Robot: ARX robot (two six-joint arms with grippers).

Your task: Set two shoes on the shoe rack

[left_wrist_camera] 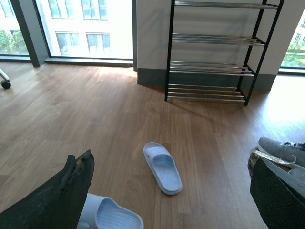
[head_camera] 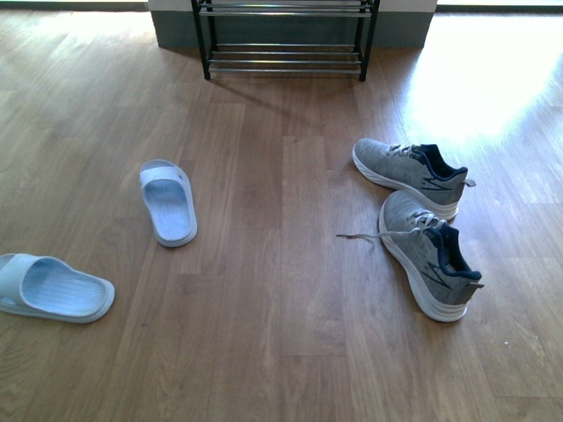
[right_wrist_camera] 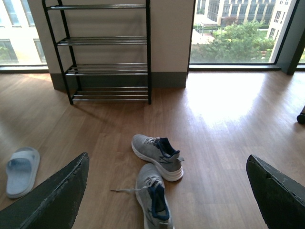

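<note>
Front view: shoe rack [head_camera: 284,40] at far end of wood floor [head_camera: 264,334], centre, only its lower chrome bars & black side frames in shot, backed against grey wall base [head_camera: 176,31]. All 4 shoes lie on the floor, well apart from rack. Grey knit pair on robot's R side: far sneaker [head_camera: 406,173] upright on its white sole, toe pointing L, navy-lined heel to R; near sneaker [head_camera: 428,251] just beside it, toe toward rack, heel toward robot, w/ a loose lace [head_camera: 361,236] trailing out L across the boards. Lt-blue pair on L side: far slide [head_camera: 168,202] sole-down, lying roughly lengthwise toward rack; near slide [head_camera: 53,288] closer to robot & further L, lying crosswise, partly cut by pic edge; the 2 are apart, not touching. L wrist view: left gripper [left_wrist_camera: 167,160] has jaws spread wide, nothing between them, hanging above floor over the slides. R wrist view: right gripper [right_wrist_camera: 167,161] also spread wide & holding nothing, up over the sneaker pair; rack shows 4 tiers here, windows [right_wrist_camera: 233,33] either side of wall behind it
</note>
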